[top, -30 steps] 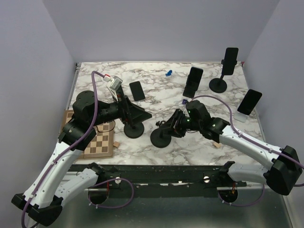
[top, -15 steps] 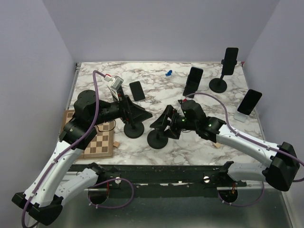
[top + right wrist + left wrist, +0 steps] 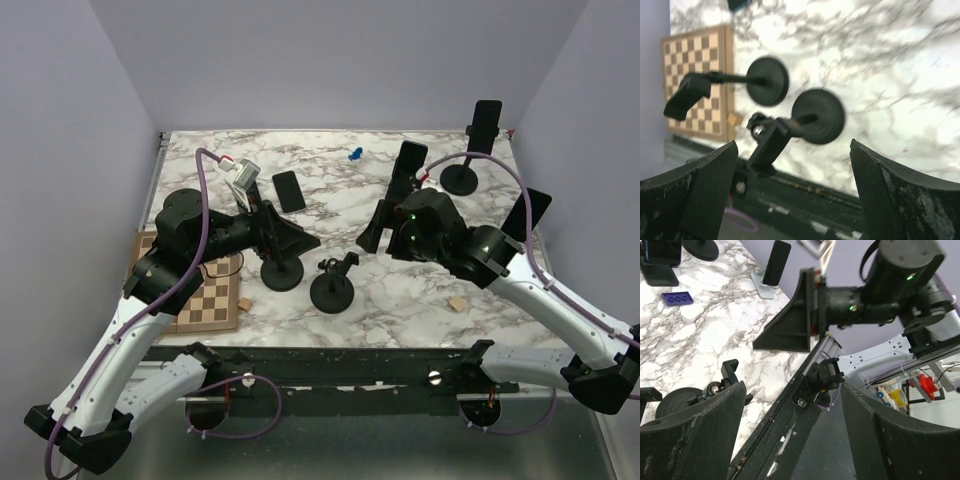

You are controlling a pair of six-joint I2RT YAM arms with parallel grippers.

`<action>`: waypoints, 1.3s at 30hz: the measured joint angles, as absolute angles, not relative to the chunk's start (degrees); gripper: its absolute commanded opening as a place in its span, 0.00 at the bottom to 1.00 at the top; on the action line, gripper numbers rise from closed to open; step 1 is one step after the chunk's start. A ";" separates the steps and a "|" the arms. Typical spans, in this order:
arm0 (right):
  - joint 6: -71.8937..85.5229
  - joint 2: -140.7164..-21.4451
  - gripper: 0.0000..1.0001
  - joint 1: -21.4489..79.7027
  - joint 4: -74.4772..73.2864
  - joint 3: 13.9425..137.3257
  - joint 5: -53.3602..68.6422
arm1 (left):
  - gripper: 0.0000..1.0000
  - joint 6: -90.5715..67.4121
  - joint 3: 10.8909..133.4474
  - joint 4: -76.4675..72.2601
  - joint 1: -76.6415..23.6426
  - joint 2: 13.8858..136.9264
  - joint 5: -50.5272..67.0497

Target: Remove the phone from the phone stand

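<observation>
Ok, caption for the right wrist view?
Open right gripper above an empty stand; second stand and chessboard beside it.

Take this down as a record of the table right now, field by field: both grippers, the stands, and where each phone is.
left gripper: open, empty, near the left stand
right gripper: open, empty, raised above the table
middle stand: upright, clamp empty
left stand: clamp empty, beside the chessboard
flat phone: lying on the marble, behind the left stand
back phone: propped on a stand
tall-stand phone: clamped, far right corner
right phone: on a white stand, partly hidden by the right arm
</observation>
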State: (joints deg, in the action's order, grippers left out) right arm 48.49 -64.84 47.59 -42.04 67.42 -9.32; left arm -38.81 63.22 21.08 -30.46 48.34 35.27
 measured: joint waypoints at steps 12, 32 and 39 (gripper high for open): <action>35.14 -76.66 1.00 33.17 -45.41 83.55 -20.99 | 0.93 -32.82 67.13 30.50 -30.50 44.03 25.45; 25.26 -107.53 1.00 20.14 -26.44 91.61 -25.17 | 0.99 -23.55 67.40 44.18 -30.50 34.68 5.69; 26.81 -115.15 0.99 19.75 -24.25 100.64 -29.67 | 0.99 -23.38 65.32 44.05 -30.50 34.35 5.56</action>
